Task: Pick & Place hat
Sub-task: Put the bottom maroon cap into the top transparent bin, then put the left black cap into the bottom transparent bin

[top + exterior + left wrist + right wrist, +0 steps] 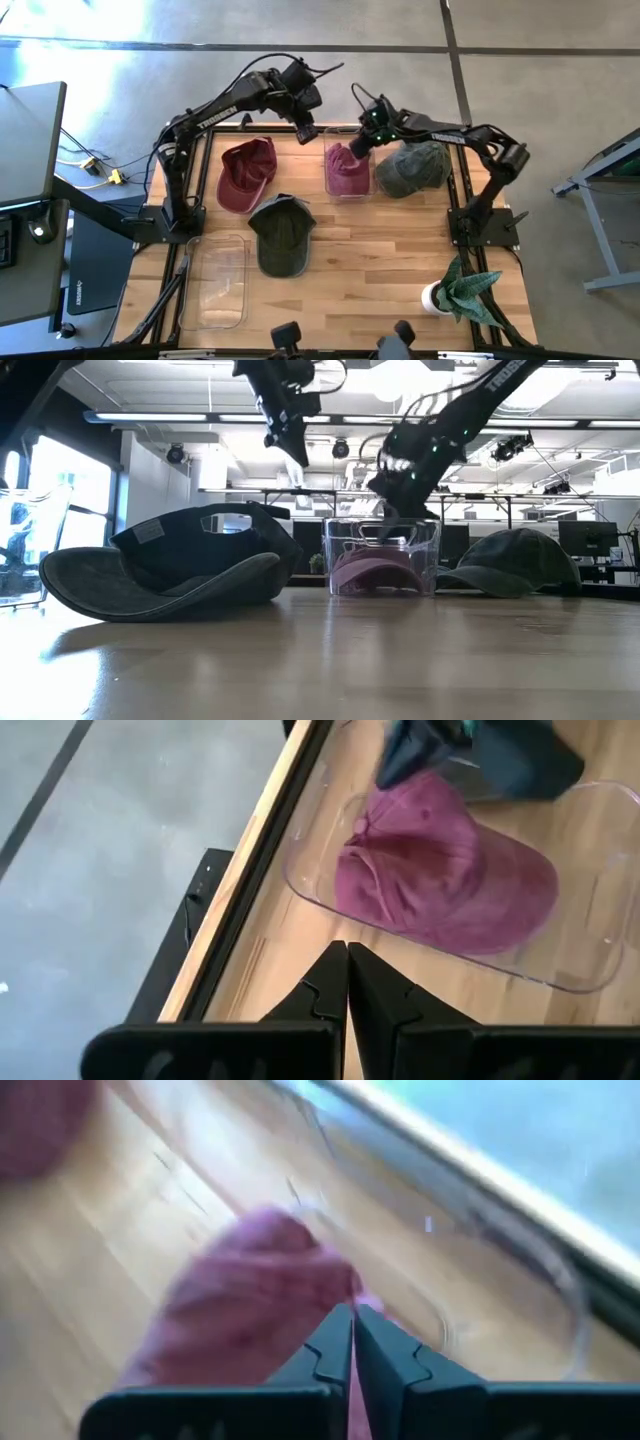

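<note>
A pink hat point(346, 172) lies in a clear bin point(368, 188) at the table's far middle; it also shows in the low view point(372, 574) and the left wrist view point(450, 870). My right gripper point(360, 146) is shut at the hat's far end, inside the bin's mouth. My left gripper point(306, 126) hangs shut and empty above the table's far edge, left of the bin. A maroon hat point(247, 172), a dark green hat point(280, 232) and a grey-green hat point(412, 168) rest on the table. My right gripper holds nothing between its two shut fingers just above the pink hat's far edge, coming slanting down from the far right. The hat lies on the bin's floor point(470, 890). The picture is blurred.
A second clear bin point(220, 282) stands at the near left. A potted plant point(462, 290) stands at the near right. Bare wood lies in the near middle point(370, 270).
</note>
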Robot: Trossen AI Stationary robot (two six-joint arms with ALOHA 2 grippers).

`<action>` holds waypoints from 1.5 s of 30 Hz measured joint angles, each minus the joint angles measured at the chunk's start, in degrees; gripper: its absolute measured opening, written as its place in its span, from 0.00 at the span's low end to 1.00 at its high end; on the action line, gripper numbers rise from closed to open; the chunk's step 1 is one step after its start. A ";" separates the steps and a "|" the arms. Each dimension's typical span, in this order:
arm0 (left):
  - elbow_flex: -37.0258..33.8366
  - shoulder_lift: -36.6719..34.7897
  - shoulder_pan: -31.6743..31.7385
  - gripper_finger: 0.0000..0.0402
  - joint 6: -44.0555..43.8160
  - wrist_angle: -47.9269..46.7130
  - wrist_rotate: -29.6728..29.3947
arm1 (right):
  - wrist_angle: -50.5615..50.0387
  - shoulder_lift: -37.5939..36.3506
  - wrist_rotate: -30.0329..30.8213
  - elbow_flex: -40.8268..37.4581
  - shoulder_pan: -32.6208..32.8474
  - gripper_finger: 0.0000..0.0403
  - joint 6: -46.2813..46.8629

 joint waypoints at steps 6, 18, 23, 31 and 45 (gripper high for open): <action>-0.04 -0.68 -0.36 0.01 2.11 -2.15 0.14 | 0.33 -9.47 2.47 0.02 0.11 0.01 2.36; -0.01 -2.85 -9.34 0.00 -8.38 -8.75 -4.59 | -8.24 -29.40 5.80 -5.82 3.92 0.01 2.26; -0.01 -3.60 -19.75 0.00 -25.35 -12.82 -8.08 | -8.34 -35.78 4.44 -13.75 5.88 0.01 2.67; -0.18 -0.02 -33.58 0.04 -59.15 -18.73 -0.76 | -1.53 -47.73 1.70 -26.37 9.94 0.01 2.79; 0.07 14.63 -40.35 0.74 -74.71 -10.73 11.71 | 1.30 -60.10 -0.82 -33.00 12.61 0.00 7.93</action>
